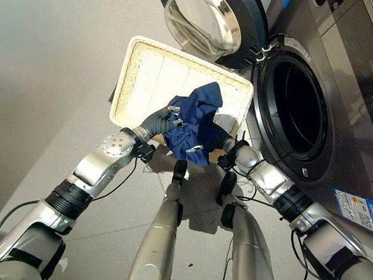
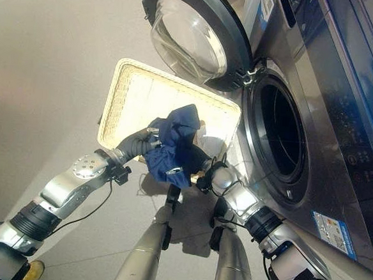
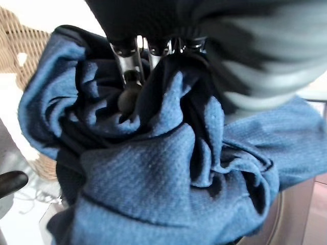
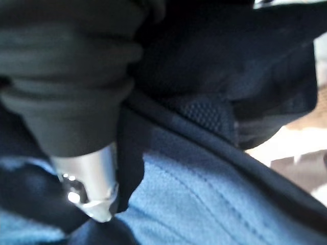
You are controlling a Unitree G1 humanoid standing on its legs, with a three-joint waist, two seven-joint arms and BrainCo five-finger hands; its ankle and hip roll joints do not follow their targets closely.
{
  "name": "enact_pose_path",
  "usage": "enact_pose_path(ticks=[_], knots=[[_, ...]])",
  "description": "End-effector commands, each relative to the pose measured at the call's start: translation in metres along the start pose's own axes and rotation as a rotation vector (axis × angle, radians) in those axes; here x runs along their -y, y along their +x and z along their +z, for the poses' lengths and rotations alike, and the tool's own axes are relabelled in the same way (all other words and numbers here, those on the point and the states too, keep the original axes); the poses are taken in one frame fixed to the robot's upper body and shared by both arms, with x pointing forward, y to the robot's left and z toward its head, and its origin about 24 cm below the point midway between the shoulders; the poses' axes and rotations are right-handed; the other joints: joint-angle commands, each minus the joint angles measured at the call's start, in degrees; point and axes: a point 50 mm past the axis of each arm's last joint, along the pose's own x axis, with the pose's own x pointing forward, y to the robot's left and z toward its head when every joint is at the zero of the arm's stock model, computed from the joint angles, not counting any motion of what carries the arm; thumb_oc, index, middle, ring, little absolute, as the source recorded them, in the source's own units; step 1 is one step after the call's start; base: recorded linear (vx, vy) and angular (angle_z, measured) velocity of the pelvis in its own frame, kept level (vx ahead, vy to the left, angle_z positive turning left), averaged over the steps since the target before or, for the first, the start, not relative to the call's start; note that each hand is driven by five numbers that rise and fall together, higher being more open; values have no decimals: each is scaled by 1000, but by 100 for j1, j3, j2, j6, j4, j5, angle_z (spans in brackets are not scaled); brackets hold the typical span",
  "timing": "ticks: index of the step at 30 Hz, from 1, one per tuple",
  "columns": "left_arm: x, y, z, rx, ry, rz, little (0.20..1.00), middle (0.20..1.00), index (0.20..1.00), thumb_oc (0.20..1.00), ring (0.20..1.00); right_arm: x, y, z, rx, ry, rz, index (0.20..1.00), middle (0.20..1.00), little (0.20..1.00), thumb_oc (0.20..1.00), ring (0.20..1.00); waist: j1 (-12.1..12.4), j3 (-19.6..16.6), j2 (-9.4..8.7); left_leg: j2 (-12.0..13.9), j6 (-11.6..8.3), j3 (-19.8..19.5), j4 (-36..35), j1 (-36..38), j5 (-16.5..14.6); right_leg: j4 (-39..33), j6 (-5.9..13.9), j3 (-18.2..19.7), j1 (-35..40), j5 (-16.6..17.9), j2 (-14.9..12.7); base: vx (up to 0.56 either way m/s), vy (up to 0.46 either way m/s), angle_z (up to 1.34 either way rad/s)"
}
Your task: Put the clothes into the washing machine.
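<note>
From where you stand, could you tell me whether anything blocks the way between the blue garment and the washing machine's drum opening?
Nothing visible does. The blue garment is bunched between the left hand and right hand above the wicker basket. The door is swung open, and the drum opening beside it looks clear.

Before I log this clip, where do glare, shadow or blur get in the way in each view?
Left eye view: bright reflection on the door glass; the drum opening is dark inside. Right eye view: shadow on the floor under the blue garment. Left wrist view: the dark cover is smeared, the cloth by the left hand sharp. Right wrist view: soft throughout, the right hand in dim cloth.
</note>
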Motion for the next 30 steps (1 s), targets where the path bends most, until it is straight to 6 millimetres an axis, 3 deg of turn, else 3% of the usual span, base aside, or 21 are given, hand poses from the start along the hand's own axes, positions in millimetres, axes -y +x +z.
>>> enact_pose_path(ticks=[1, 2, 3, 4, 5, 6, 7, 12, 17, 23, 24, 25, 26, 30], knots=[[29, 13, 29, 132, -45, -128, 200, 200, 200, 200, 200, -20, 8, 46, 231, 156, 69, 1000, 1000, 1000, 1000, 1000, -184, -94, 274, -504, 381, 560, -10, 117, -263, -621, 666, 133, 433, 183, 155, 10, -1, -4], [30, 13, 26, 117, -47, -122, 200, 200, 200, 200, 200, -21, 7, 48, 247, 204, 63, 589, 589, 589, 589, 589, -206, -94, 271, -501, 386, 588, -28, 111, -257, -650, 669, 152, 423, 200, 162, 0, 0, 0], [30, 14, 23, 103, -55, -112, 200, 200, 200, 200, 200, -21, 7, 48, 262, 245, 53, 460, 460, 460, 460, 460, -226, -94, 274, -496, 384, 609, -45, 108, -250, -677, 672, 159, 421, 215, 164, 10, 10, -8], [30, 14, 21, 93, -52, -102, 200, 200, 200, 200, 200, -21, 6, 49, 272, 271, 43, 278, 278, 278, 278, 278, -234, -94, 274, -488, 383, 628, -61, 111, -247, -692, 675, 165, 418, 223, 166, 12, 10, -11], [29, 13, 17, 79, -53, -86, 200, 200, 200, 200, 200, -20, 5, 48, 281, 300, 33, 200, 200, 200, 200, 200, -248, -94, 274, -481, 382, 645, -74, 107, -240, -709, 682, 174, 409, 239, 166, 13, 11, -19], [28, 13, 13, 63, -61, -61, 661, 661, 661, 661, 661, -20, 4, 48, 288, 335, 13, 200, 200, 200, 200, 200, -272, -94, 272, -472, 380, 660, -87, 103, -236, -723, 685, 191, 397, 253, 173, 13, 13, -18], [27, 13, 10, 52, -65, -45, 1000, 1000, 1000, 1000, 1000, -20, 3, 46, 286, 348, 6, 200, 200, 200, 200, 200, -283, -94, 274, -466, 376, 672, -110, 104, -230, -740, 685, 198, 392, 258, 179, 9, 23, -18], [22, 7, -7, 33, -106, 67, 1000, 1000, 1000, 1000, 1000, -13, -1, 26, 217, 393, -80, 200, 200, 200, 200, 200, -310, -94, 298, -452, 371, 667, -161, 63, -209, -803, 680, 253, 332, 296, 184, 10, 14, -16], [0, -9, -15, 127, -94, 373, 1000, 1000, 1000, 1000, 1000, -1, -9, -19, 66, 540, -140, 200, 200, 200, 200, 200, -241, -94, 336, -468, 350, 619, -156, 30, -248, -785, 658, 206, 312, 228, 143, 21, -18, -7], [-24, -27, -3, 296, 27, 737, 1000, 1000, 1000, 1000, 1000, 2, -10, -33, 47, 719, -190, 200, 200, 200, 200, 200, -124, -94, 355, -465, 341, 534, -126, -88, -214, -687, 609, 157, 206, 199, 149, 43, -58, 0], [-24, -33, -1, 349, 107, 865, 1000, 1000, 1000, 1000, 1000, -1, -12, -40, 57, 862, -212, 200, 200, 200, 200, 200, -76, -94, 343, -487, 346, 476, -96, -105, -254, -562, 586, 143, 167, 111, 142, 49, -72, 1], [-24, -33, 0, 353, 109, 867, 1000, 1000, 1000, 1000, 1000, 0, -12, -39, 60, 860, -212, 200, 200, 200, 200, 200, -73, -94, 350, -481, 346, 476, -98, -148, -214, -583, 582, 139, 133, 161, 149, 96, -119, 1], [-25, -37, -3, 344, 165, 946, 1000, 1000, 1000, 1000, 1000, 2, -15, -44, 94, 1025, -250, 200, 200, 200, 200, 200, -46, -94, 337, -498, 350, 433, -53, -144, -266, -473, 573, 122, 123, 79, 143, 37, -71, 1], [-31, -38, -16, 267, 190, 1043, 1000, 1000, 1000, 1000, 1000, 26, -17, -46, 230, 1283, -404, 200, 200, 200, 200, 200, -11, -94, 374, -481, 329, 408, 58, -301, -227, -318, 564, 87, -35, 105, 154, 76, -50, 4]])
